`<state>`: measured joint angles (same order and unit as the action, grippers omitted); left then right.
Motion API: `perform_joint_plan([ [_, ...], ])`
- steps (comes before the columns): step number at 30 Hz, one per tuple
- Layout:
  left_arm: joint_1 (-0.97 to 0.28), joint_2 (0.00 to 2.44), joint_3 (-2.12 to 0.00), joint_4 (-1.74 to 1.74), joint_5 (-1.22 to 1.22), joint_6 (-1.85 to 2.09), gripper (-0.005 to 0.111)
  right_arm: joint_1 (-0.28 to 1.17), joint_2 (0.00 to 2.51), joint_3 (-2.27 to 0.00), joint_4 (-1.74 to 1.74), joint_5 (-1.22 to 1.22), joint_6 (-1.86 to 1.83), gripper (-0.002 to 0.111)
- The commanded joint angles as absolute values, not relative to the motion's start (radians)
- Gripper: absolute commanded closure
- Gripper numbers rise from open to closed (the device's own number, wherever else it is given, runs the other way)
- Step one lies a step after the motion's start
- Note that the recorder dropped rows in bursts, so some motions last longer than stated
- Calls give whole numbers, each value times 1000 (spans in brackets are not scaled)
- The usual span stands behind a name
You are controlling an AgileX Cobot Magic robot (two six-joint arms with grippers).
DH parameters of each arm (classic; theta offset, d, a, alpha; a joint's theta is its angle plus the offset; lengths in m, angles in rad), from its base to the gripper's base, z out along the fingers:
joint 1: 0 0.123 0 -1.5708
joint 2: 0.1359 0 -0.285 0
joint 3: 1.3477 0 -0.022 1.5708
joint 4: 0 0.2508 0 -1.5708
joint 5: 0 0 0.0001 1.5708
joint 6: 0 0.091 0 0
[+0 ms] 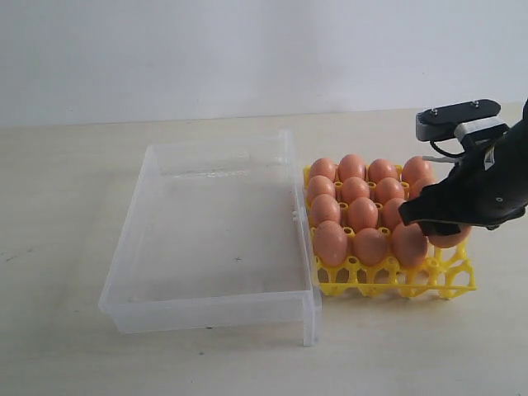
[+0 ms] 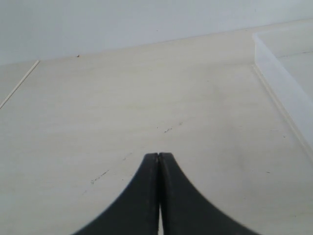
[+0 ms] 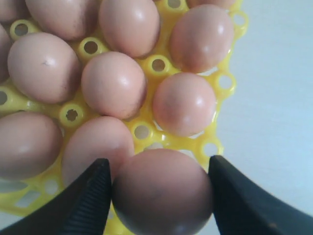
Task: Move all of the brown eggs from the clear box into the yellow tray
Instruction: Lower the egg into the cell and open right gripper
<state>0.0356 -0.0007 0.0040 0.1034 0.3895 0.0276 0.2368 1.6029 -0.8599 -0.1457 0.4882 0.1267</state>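
Observation:
Several brown eggs (image 1: 355, 214) fill most cups of the yellow tray (image 1: 396, 285), which stands right of the clear box (image 1: 219, 227); no egg shows inside the box. My right gripper (image 1: 437, 227) hangs over the tray's right side, part open around one more brown egg (image 1: 450, 239). In the right wrist view that egg (image 3: 164, 191) sits between the two black fingers (image 3: 93, 196) of the gripper (image 3: 159, 164), just above the tray's edge (image 3: 142, 131) and beside seated eggs (image 3: 113, 83). My left gripper (image 2: 159, 155) is shut with nothing in it, over bare table.
The pale wooden table (image 1: 66, 198) runs left and in front of the box. A corner of the clear box (image 2: 283, 73) shows in the left wrist view. A white wall stands behind the table.

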Motion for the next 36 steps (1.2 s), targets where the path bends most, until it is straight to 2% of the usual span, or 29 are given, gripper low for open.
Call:
perform_joint_plan([
  [1, 30, 0, 0, 101, 380, 23, 107, 231, 1596, -855, -171, 490, 139, 108],
  [31, 30, 0, 0, 101, 380, 23, 107, 231, 1596, -796, -244, 444, 212, 108],
  [33, 30, 0, 0, 101, 380, 23, 107, 231, 1596, -796, -244, 446, 222, 106],
  [36, 30, 0, 0, 101, 380, 23, 107, 231, 1596, -796, -252, 446, 230, 95],
])
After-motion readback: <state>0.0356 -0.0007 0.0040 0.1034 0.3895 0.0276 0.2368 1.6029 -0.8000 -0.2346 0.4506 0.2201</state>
